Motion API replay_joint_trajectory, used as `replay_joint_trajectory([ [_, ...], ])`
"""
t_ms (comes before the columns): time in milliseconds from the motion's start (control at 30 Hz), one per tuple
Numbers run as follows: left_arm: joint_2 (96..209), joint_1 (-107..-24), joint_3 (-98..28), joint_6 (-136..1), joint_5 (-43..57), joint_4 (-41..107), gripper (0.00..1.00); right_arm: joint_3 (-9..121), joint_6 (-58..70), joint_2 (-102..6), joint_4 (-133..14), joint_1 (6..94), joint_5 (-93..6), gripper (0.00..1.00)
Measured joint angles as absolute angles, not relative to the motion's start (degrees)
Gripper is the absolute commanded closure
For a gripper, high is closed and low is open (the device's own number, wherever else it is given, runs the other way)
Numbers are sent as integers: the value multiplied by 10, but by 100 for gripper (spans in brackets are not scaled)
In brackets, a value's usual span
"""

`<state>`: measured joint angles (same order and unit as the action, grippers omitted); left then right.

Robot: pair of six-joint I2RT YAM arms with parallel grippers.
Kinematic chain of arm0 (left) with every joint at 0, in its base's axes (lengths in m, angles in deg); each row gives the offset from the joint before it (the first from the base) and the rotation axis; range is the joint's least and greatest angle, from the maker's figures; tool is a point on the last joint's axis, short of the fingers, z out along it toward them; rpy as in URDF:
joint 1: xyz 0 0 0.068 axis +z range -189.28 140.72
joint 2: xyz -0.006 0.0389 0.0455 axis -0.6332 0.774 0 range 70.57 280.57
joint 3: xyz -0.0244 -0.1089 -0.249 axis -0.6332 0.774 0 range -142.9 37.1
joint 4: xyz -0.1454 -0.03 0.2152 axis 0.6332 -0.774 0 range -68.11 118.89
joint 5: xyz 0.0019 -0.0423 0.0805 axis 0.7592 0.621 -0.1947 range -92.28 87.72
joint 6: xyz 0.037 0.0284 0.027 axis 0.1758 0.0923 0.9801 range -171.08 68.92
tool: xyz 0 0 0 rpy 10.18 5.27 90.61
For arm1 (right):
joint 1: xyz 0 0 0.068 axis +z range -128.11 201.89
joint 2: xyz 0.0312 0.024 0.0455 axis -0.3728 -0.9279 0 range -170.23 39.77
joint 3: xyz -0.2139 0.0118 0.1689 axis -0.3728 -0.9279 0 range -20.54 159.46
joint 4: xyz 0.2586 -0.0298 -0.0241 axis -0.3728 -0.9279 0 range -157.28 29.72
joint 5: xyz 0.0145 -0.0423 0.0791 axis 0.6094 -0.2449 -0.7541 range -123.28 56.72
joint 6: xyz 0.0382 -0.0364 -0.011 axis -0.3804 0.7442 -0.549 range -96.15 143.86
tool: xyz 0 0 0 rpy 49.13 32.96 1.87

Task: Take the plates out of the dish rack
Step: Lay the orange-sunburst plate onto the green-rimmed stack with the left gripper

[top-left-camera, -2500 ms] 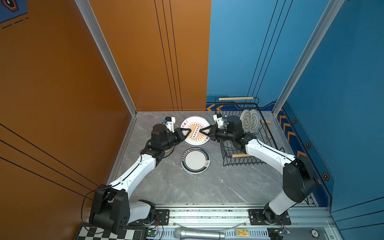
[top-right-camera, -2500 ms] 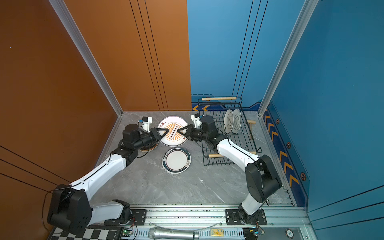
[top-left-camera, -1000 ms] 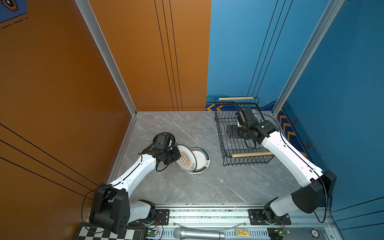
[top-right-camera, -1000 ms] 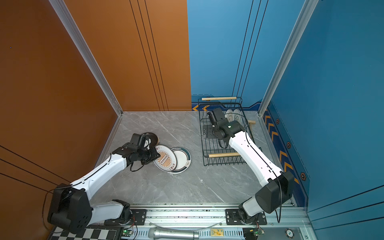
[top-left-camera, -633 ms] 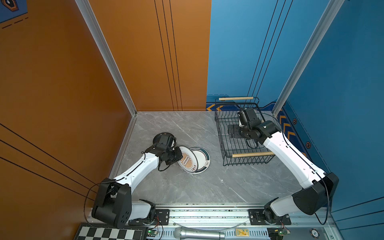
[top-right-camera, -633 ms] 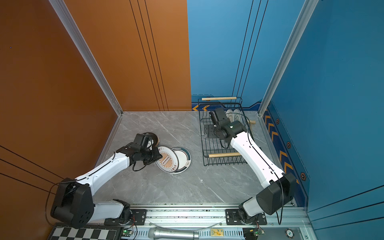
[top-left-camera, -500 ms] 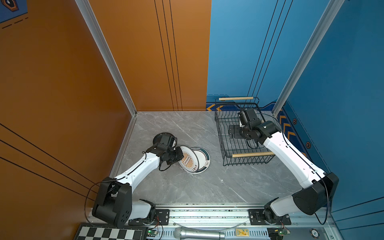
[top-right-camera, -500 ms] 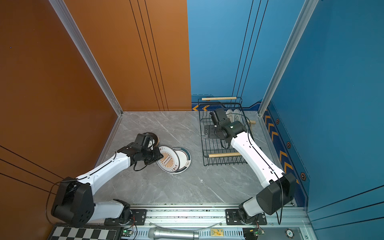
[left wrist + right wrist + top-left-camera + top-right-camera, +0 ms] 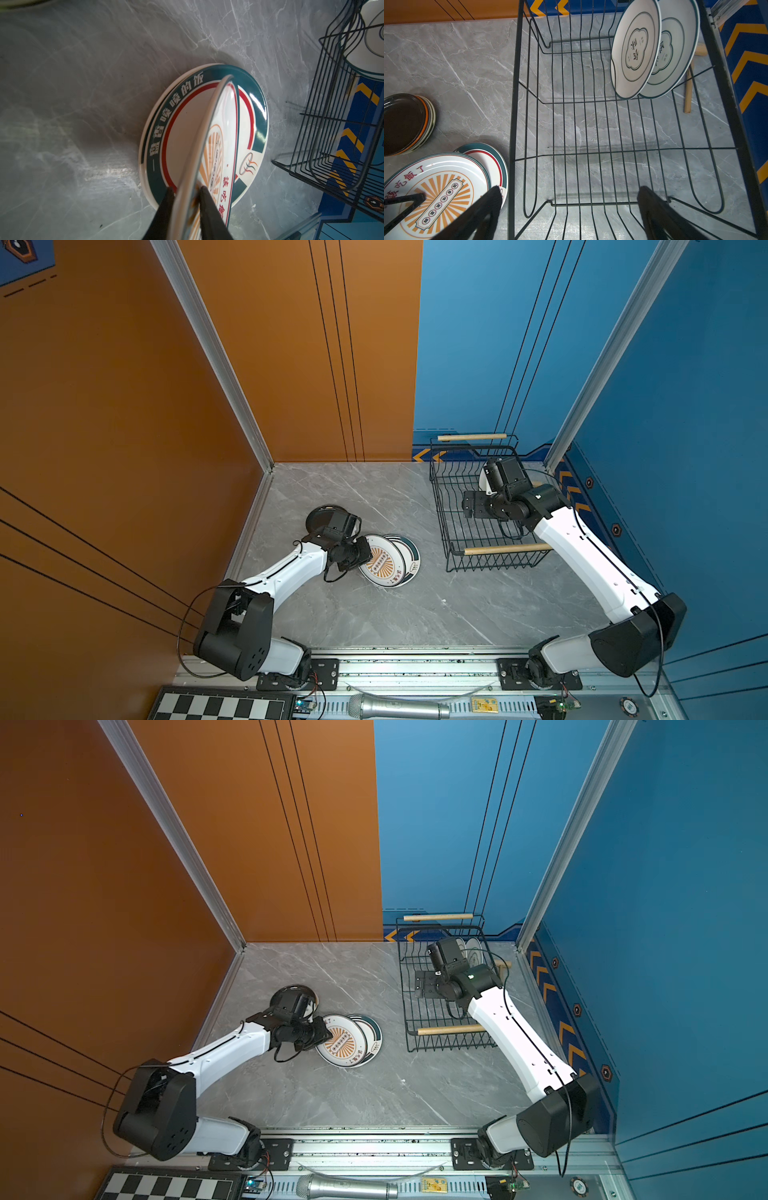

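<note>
My left gripper (image 9: 186, 192) is pinched on the rim of the sunburst plate (image 9: 386, 568). The plate sits tilted, its far edge resting on the green-rimmed plate (image 9: 410, 549), which lies flat near the middle of the counter (image 9: 374, 614). Just beyond, toward the counter's left edge, is the stack of small plates (image 9: 402, 122), black on top. My right gripper (image 9: 569, 190) hangs wide apart and empty over the bare floor of the dish rack (image 9: 515, 104), which stands in the counter's far right corner. At the rack's far end a white plate (image 9: 635, 52) stands on edge, leaning against a second white plate (image 9: 675, 62). My worry is the release. Dropped from this tilt and off-centre, the sunburst plate could clatter or skid off the glossy one beneath, and my fingers could drag it as they withdraw. In the rack, lifting one plate may topple its neighbour. The counter is smooth grey marble-look, with orange walls on the left and blue on the right.
</note>
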<state>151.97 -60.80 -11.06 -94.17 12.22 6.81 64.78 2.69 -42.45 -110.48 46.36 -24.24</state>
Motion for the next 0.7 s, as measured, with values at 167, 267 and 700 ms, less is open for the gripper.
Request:
replay_joint_trajectory([
  [167,1535,-612,-110,-942,115,68,68,640,27,-414,-1105,457,-245,0],
  [267,1542,-615,-110,-942,110,68,61,635,27,-413,-1105,455,-250,0],
  [700,1563,-619,-110,-944,97,63,49,628,31,-412,-1104,454,-262,0],
])
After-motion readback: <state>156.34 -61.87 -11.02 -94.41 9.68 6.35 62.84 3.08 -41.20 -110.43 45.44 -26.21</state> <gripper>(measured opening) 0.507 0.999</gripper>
